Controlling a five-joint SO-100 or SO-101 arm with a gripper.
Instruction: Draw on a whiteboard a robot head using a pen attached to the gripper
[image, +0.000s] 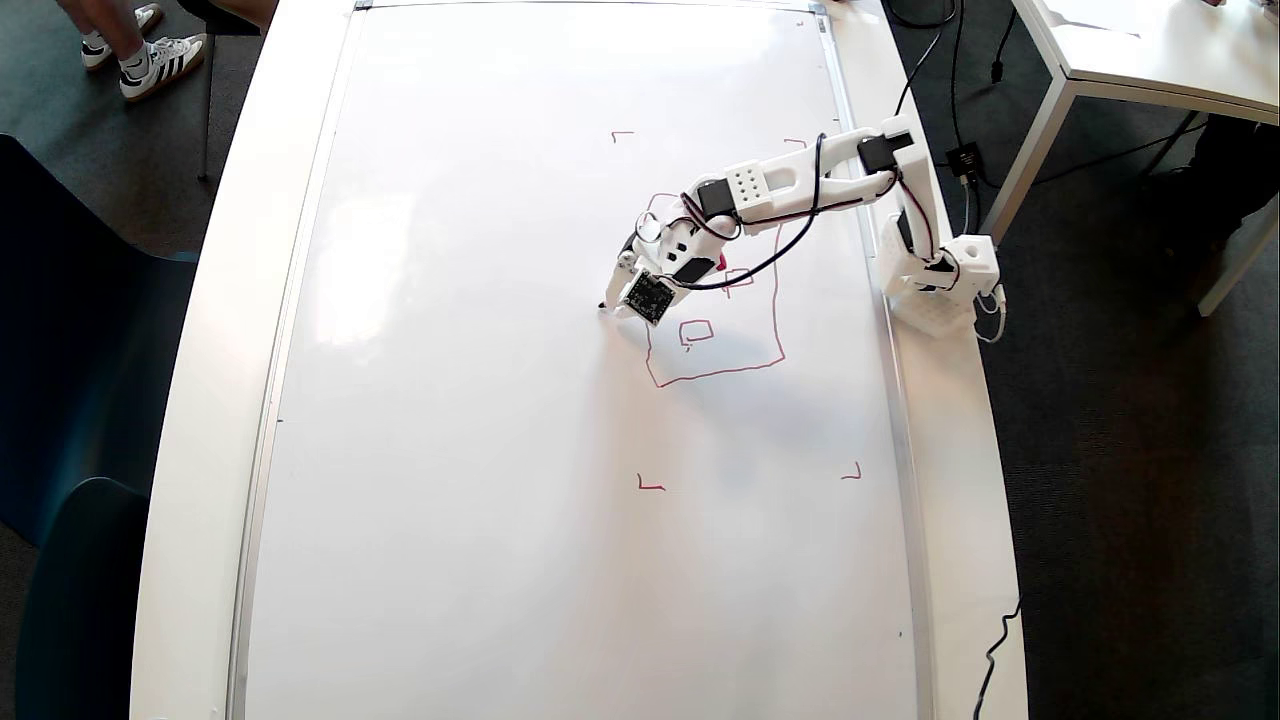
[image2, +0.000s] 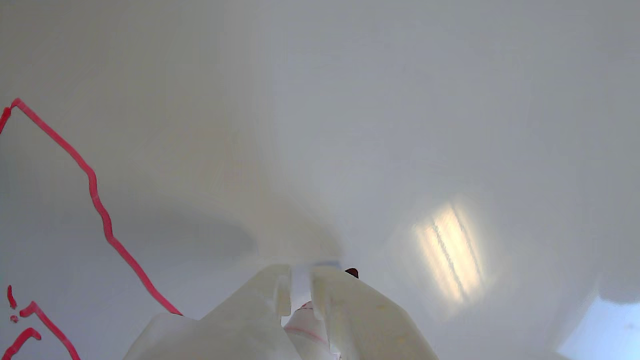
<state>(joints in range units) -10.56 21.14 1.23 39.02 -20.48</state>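
Your claw (image2: 299, 285) is clenched on the pen (image2: 306, 320), tip at the whiteboard (image: 500, 450). The robot head (image: 715, 300) lies just right of it in the overhead view.

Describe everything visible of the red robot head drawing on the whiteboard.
The robot head is a thin, wobbly red marker outline, roughly rectangular, on the glossy whiteboard. One small square shows fully inside it; another is half hidden by a cable. The arm covers the upper part. The gripper sits at its left edge in the overhead view.

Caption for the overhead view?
End effector holds the pen at the left side of a red robot head on the whiteboard.
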